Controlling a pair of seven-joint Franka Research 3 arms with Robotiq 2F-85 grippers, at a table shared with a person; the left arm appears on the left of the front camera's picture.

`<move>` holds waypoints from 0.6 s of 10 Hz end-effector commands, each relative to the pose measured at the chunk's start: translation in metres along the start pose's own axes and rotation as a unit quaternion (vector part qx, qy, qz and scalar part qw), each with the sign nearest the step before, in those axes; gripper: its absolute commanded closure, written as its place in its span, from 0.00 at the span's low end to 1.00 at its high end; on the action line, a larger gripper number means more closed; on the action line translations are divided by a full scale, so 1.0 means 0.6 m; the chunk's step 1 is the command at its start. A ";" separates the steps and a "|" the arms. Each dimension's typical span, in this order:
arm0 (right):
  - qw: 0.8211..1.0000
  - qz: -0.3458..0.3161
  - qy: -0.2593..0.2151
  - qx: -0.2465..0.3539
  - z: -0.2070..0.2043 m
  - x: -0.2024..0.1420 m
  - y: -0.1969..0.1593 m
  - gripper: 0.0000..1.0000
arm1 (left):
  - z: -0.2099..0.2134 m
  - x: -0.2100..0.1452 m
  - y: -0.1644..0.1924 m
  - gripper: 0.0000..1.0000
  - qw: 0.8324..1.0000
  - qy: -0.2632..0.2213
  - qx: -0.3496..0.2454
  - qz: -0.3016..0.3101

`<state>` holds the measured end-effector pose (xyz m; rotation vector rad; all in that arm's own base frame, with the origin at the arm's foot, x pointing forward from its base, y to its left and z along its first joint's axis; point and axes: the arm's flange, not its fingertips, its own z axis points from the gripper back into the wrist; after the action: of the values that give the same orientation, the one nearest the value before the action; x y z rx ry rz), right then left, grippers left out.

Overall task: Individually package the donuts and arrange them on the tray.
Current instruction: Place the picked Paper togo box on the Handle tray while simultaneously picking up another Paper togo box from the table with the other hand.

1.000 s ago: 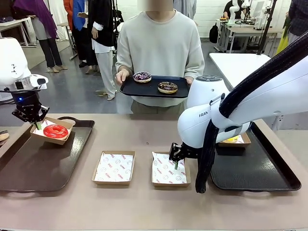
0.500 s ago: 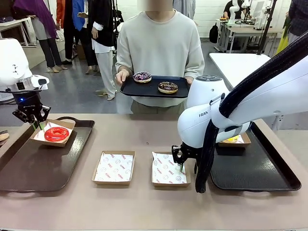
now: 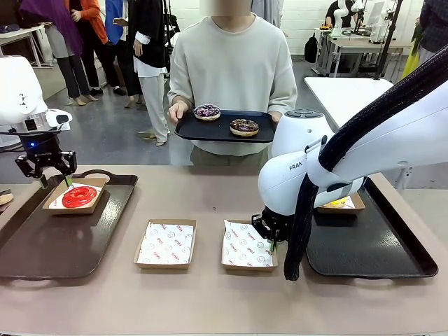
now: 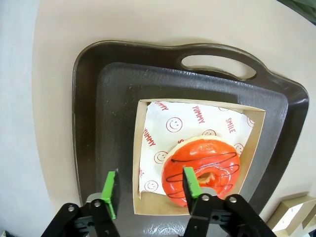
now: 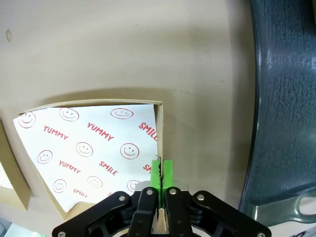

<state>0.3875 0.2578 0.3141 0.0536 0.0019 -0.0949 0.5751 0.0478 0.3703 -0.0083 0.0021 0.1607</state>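
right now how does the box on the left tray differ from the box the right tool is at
The tray box holds a red donut; the table box holds no donut. The left tool stands open over the tray box; the right tool is shut on the table box's wall. Both are brown cardboard with printed lining.
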 end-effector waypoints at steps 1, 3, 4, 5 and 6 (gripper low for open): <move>1.000 -0.013 -0.008 0.003 -0.009 0.001 0.010 1.00 | 0.005 0.002 -0.001 0.00 1.000 0.005 -0.008 0.003; 1.000 -0.014 -0.009 0.000 -0.009 0.001 0.010 1.00 | 0.008 0.000 0.002 0.00 1.000 0.004 -0.012 0.004; 1.000 -0.014 -0.009 -0.001 -0.009 0.000 0.011 1.00 | 0.009 -0.001 0.003 0.00 1.000 0.003 -0.013 0.004; 1.000 -0.018 -0.011 0.000 -0.006 0.002 0.012 1.00 | 0.014 -0.005 0.004 0.00 1.000 0.003 -0.019 0.004; 1.000 -0.015 -0.006 -0.001 0.003 0.004 0.013 1.00 | 0.025 -0.017 0.005 0.00 0.999 0.007 -0.040 0.002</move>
<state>0.3879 0.2582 0.3149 0.0542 -0.0003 -0.0996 0.5737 0.0471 0.3757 -0.0399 0.0007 0.1724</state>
